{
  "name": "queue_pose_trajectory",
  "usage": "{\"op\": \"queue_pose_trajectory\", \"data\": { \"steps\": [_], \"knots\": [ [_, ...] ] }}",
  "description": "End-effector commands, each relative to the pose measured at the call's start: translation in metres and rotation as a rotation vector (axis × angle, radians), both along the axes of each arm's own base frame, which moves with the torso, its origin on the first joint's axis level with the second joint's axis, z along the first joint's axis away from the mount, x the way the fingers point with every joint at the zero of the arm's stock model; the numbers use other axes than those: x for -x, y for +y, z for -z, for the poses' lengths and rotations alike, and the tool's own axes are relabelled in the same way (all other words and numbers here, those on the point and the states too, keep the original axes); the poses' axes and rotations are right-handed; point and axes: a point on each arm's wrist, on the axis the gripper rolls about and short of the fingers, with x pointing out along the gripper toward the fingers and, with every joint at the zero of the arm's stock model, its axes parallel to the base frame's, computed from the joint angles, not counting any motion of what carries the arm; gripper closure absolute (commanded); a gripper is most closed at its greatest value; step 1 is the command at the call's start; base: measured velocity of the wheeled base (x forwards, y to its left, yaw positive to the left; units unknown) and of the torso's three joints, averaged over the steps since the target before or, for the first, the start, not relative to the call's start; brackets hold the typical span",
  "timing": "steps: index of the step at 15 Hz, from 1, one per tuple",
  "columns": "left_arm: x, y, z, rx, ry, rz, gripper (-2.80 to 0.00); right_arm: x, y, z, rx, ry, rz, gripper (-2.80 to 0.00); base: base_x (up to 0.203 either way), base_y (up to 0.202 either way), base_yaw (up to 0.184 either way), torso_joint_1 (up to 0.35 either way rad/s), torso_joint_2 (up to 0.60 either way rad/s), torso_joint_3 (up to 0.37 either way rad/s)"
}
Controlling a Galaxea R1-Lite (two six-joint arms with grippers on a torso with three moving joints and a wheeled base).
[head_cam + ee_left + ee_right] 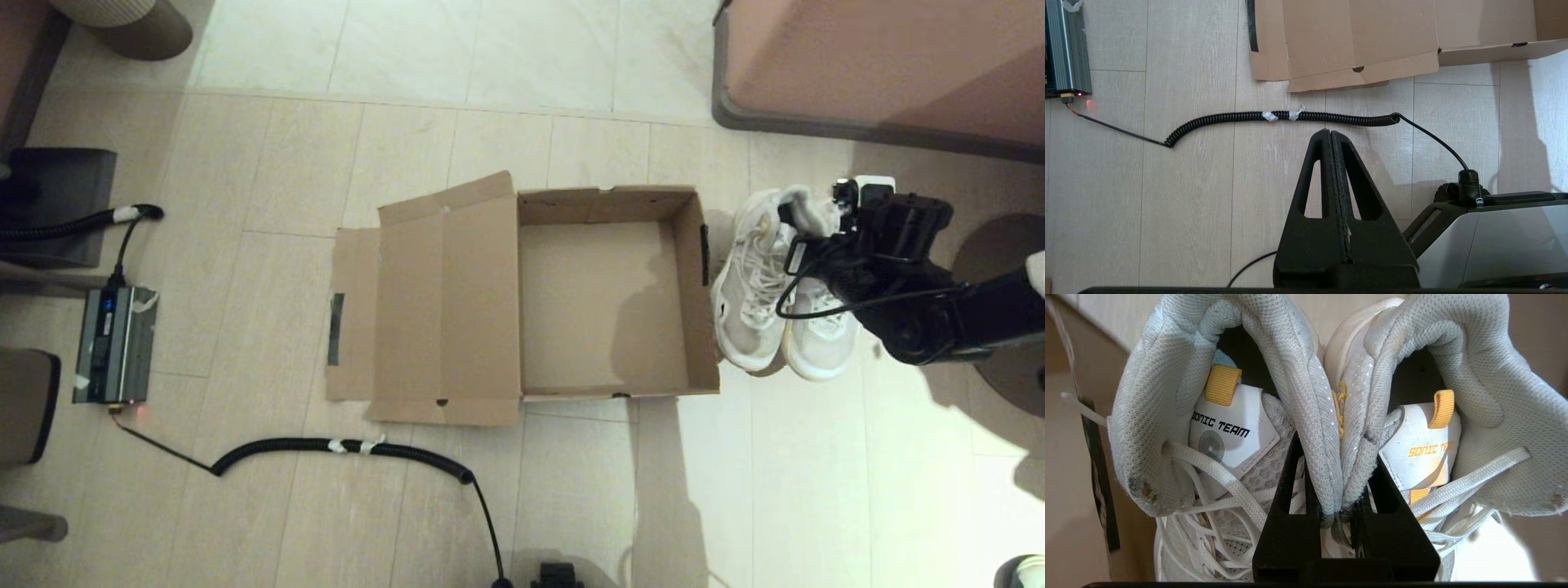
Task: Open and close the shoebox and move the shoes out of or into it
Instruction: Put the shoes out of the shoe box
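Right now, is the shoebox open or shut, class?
Open. The shoebox has its lid folded flat onto the floor on its left, and its bare inside shows; the shoes stand outside.

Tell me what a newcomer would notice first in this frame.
The shoebox lies open and empty on the floor, its lid folded out toward the robot's left. Just beyond its right wall, the right gripper pinches the shoes together by their inner collars.

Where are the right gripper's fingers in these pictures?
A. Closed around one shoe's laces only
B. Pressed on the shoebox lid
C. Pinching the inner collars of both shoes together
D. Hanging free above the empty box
C: in the right wrist view the right gripper has one finger inside each of the shoes, squeezing their two adjoining collars; the shoebox stands open and empty beside them.
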Motion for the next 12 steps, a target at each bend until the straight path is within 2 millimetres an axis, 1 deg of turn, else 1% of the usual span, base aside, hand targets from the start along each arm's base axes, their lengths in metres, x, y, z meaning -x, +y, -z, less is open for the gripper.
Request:
{"op": "queue_pose_trajectory", "data": {
  "steps": [1, 4, 7, 8, 9, 12],
  "knots": [
    [-0.001, 0.000, 0.002, 0.000, 0.007, 0.000, 0.00, -0.011, -0.005, 0.026, -0.001, 0.040, -0.005, 0.00, 0.000, 0.000, 0.000, 0.000, 0.00, 0.000],
    [-0.001, 0.000, 0.002, 0.000, 0.007, 0.000, 0.00, -0.018, -0.015, 0.042, 0.000, 0.025, -0.003, 0.00, 0.000, 0.000, 0.000, 0.000, 0.00, 0.000],
    [-0.001, 0.000, 0.002, 0.000, 0.007, 0.000, 0.00, -0.025, -0.016, 0.046, 0.002, 0.018, -0.009, 0.00, 0.000, 0.000, 0.000, 0.000, 0.00, 0.000],
    [-0.001, 0.000, 0.002, 0.000, 0.007, 0.000, 0.00, -0.028, -0.016, 0.049, 0.002, 0.018, -0.018, -0.53, 0.000, 0.000, 0.000, 0.000, 0.00, 0.000],
    [-0.001, 0.000, 0.002, 0.000, 0.007, 0.000, 0.00, -0.030, -0.016, 0.048, 0.002, 0.011, -0.021, -2.80, 0.000, 0.000, 0.000, 0.000, 0.00, 0.000],
    [-0.001, 0.000, 0.002, 0.000, 0.007, 0.000, 0.00, -0.028, -0.016, 0.051, 0.000, 0.024, -0.018, -2.80, 0.000, 0.000, 0.000, 0.000, 0.00, 0.000]
  ]
}}
